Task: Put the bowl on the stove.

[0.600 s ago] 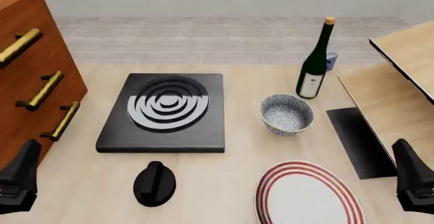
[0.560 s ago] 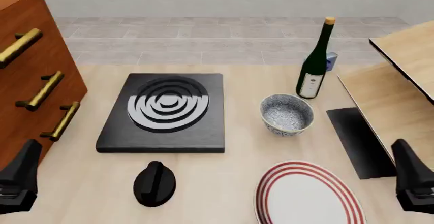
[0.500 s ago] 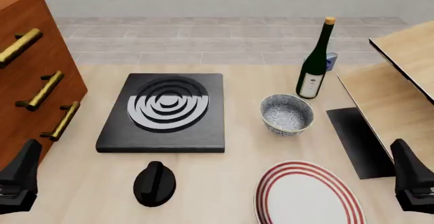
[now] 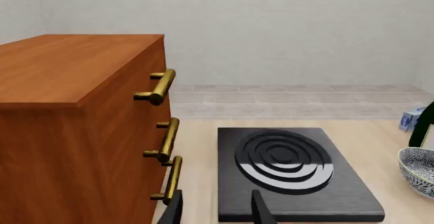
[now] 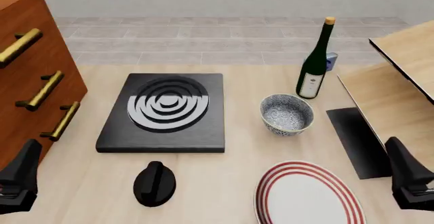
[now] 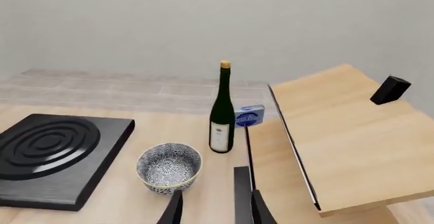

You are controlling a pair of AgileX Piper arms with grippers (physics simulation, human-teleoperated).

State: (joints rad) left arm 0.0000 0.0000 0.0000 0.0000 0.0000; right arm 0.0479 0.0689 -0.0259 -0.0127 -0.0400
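1. Wood table point(image 5: 224, 183) fills my view, grey wall w/ tiles behind.
2. Big brown drawer chest point(image 5: 27, 76) on the left side.
3. Black stove point(image 5: 164, 113) sits flat, mid table.
4. Red-striped plate point(image 5: 308, 196) near me.
5. Green bottle point(image 5: 314, 66) stands upright behind the bowl.
6. Bowl point(image 5: 287, 114) is on the table just right of the stove, not touching.
7. Left gripper point(image 4: 215, 211) & right gripper point(image 6: 213, 209): fingers apart, holding nothing.

We see a glazed speckled ceramic bowl point(image 5: 287, 113), a matt black stove point(image 5: 163, 113), a light wooden table point(image 5: 224, 158), brass drawer handles point(image 5: 40, 90)
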